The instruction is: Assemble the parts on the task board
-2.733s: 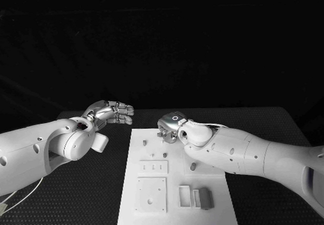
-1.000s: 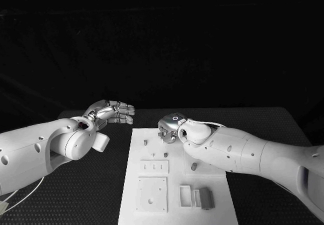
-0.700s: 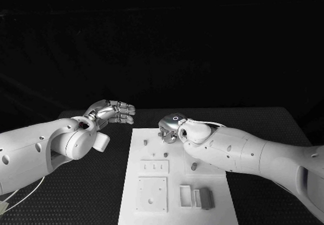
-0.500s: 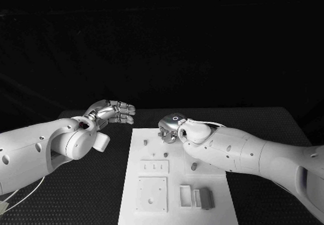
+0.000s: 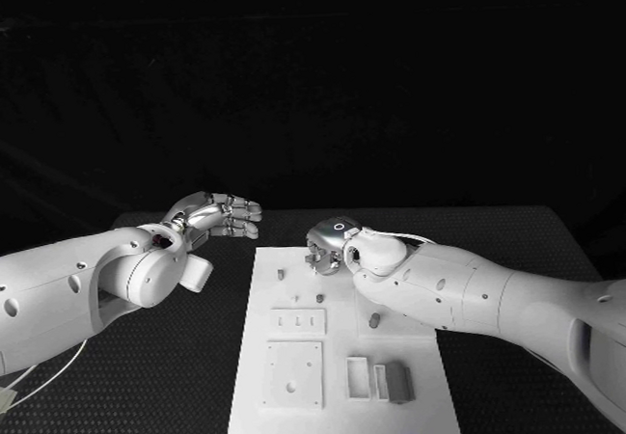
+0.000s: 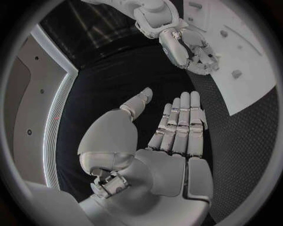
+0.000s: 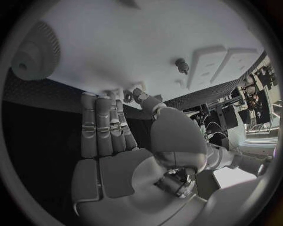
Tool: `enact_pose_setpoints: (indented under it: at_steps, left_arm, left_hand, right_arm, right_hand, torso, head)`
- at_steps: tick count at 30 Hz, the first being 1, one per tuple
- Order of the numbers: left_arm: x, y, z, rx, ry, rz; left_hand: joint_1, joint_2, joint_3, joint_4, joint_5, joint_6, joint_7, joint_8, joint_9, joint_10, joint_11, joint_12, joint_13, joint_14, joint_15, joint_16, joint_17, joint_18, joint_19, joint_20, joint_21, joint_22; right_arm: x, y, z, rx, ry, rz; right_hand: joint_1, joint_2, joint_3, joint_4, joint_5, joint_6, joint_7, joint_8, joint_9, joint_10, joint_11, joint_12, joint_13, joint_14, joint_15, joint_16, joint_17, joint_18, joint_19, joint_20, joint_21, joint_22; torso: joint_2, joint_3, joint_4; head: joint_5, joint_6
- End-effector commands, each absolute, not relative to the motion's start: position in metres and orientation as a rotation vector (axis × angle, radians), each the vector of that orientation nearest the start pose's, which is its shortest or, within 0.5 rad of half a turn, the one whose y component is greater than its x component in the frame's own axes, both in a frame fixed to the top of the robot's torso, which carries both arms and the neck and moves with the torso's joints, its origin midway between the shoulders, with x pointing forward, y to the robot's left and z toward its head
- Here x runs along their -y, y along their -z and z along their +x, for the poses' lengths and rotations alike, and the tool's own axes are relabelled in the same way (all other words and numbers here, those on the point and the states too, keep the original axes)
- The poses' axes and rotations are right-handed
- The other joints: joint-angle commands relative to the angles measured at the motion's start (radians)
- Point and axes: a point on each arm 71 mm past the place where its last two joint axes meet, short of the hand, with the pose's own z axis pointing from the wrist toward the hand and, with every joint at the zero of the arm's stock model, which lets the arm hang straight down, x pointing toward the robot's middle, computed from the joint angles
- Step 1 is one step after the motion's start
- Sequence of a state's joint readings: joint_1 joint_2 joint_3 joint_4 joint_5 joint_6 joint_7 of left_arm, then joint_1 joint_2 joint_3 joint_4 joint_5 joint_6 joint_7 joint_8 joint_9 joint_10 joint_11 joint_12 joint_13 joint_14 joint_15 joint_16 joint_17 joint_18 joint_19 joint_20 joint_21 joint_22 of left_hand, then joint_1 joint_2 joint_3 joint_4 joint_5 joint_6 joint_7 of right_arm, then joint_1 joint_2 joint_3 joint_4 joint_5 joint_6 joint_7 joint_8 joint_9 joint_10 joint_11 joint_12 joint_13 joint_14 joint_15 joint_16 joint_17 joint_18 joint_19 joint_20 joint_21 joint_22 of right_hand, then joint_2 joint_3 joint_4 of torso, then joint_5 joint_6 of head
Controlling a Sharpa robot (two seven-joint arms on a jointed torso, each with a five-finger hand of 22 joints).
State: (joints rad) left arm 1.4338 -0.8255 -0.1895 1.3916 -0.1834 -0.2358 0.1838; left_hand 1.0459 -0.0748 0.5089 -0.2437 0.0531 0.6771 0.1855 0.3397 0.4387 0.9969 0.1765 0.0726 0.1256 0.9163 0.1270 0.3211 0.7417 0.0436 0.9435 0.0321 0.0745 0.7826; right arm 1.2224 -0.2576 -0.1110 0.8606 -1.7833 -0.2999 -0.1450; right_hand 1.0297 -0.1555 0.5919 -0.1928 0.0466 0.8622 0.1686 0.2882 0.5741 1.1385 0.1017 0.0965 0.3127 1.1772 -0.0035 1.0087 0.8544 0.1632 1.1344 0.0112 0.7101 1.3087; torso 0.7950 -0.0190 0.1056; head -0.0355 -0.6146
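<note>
The white task board point(image 5: 337, 423) lies lengthwise in the middle of the table. Small grey pegs point(image 5: 321, 299) stand on it, and another grey part point(image 5: 374, 321) lies near its right edge. My right hand point(image 5: 329, 247) hangs over the board's far end. Its fingertips point(image 7: 124, 96) reach down among small grey parts at the board's point(image 7: 147, 42) edge; I cannot see whether it grips one. My left hand point(image 5: 215, 216) hovers left of the board's far corner, holding nothing. In the left wrist view its fingers point(image 6: 179, 122) lie straight, the thumb apart, with the right hand point(image 6: 188, 47) beyond them.
A slotted plate point(image 5: 298, 322), a square plate point(image 5: 294, 372) and two rectangular frames point(image 5: 376, 380) sit on the near half of the board. Black textured matting point(image 5: 154, 398) flanks the board on both sides. My right forearm point(image 5: 483, 296) crosses the board's right edge.
The right arm has barely moved, its hand staying over the same spot. The left hand has held still.
</note>
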Motion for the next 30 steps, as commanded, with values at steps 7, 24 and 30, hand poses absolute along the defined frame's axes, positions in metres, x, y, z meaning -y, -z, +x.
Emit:
enact_pose_setpoints:
  at_steps: [7,24,30]
  left_arm:
    - [-0.2359,0.1289,0.5316,-1.600,1.306,-0.864]
    - [-0.2350,0.1279,0.5318,-1.601,1.309,-0.861]
    - [-0.2353,0.1278,0.5318,-1.600,1.308,-0.861]
  left_hand:
    - [0.002,-0.009,0.001,0.005,-0.004,-0.007,0.022,-0.001,0.001,-0.009,0.000,-0.004,-0.001,-0.002,0.006,-0.005,0.002,0.008,-0.005,0.000,-0.004,0.001]
    - [0.002,-0.009,0.001,0.005,-0.004,-0.008,0.022,-0.001,0.001,-0.009,0.000,-0.004,-0.002,-0.002,0.006,-0.005,0.003,0.008,-0.005,0.000,-0.005,0.001]
    - [0.002,-0.009,0.001,0.005,-0.004,-0.008,0.022,-0.001,0.001,-0.010,0.000,-0.004,-0.002,-0.002,0.006,-0.006,0.004,0.008,-0.005,0.000,-0.005,0.002]
  right_arm:
    - [0.0681,0.2194,0.5673,-1.574,-0.364,-0.499]
    - [0.0654,0.2209,0.5655,-1.583,-0.375,-0.533]
    - [0.0677,0.2213,0.5665,-1.584,-0.361,-0.537]
  right_hand:
    - [-0.007,-0.013,0.004,0.019,0.001,-0.005,0.006,-0.007,-0.002,-0.005,0.005,-0.007,0.004,-0.003,-0.002,0.007,-0.002,0.099,0.001,0.000,0.004,0.016]
    - [0.049,0.054,0.013,-0.026,0.001,0.031,-0.010,0.012,0.007,0.031,-0.008,0.007,0.025,0.003,-0.015,0.014,-0.006,0.099,0.005,-0.006,0.012,0.019]
    - [0.066,0.075,0.013,-0.055,0.001,0.045,-0.016,0.018,0.010,0.042,-0.012,0.011,0.032,0.003,-0.018,0.015,-0.008,0.099,0.003,-0.005,0.014,0.019]
  torso:
    - [-0.001,-0.0007,-0.0004]
    - [-0.001,-0.0002,0.0004]
    - [0.000,0.0005,0.0002]
  head:
    - [0.001,-0.001]
    - [0.001,-0.001]
    - [0.002,-0.003]
